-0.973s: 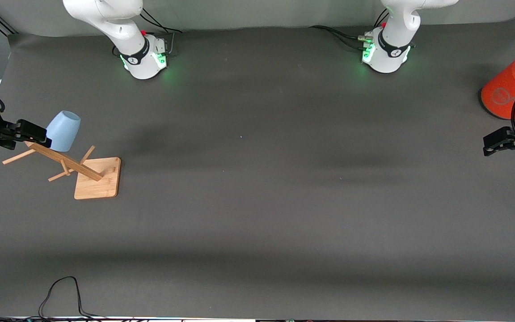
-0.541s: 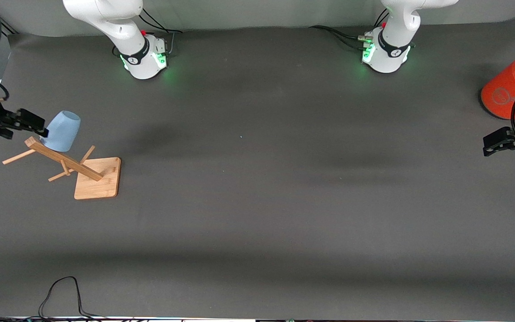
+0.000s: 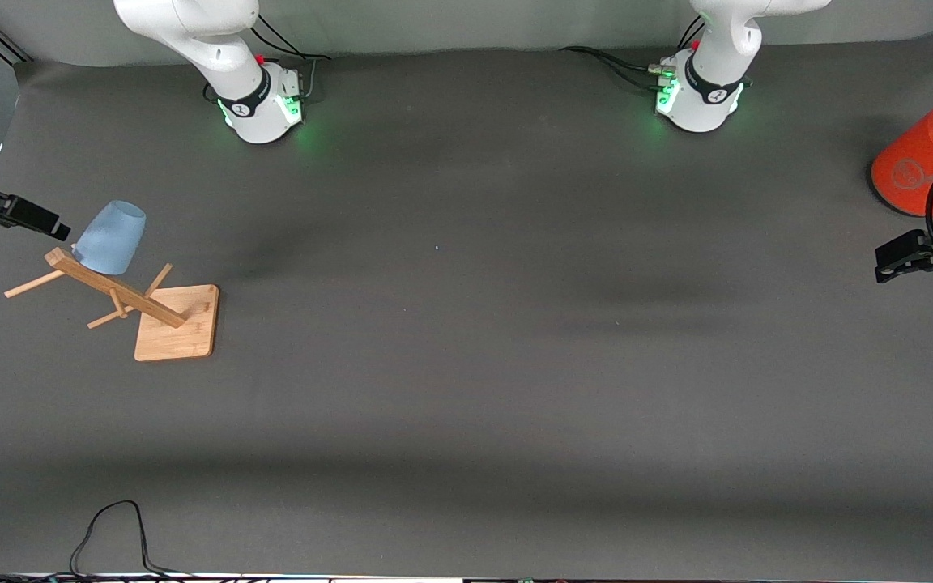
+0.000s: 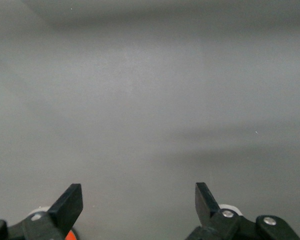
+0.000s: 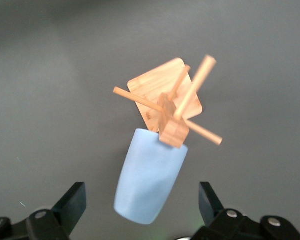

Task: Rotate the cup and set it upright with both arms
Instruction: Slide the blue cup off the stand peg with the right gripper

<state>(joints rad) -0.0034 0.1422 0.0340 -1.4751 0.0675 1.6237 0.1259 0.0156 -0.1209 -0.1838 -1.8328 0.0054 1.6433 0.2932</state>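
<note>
Cup hangs inverted on rack peg, near table's right-arm edge. My right gripper beside it, jaws wide, empty. Left gripper waits wide near orange cylinder, ready for handover, I judge.

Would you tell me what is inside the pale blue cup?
The cup hangs upside down on the wooden rack. Its wall covers the peg and interior, so nothing inside shows.
</note>
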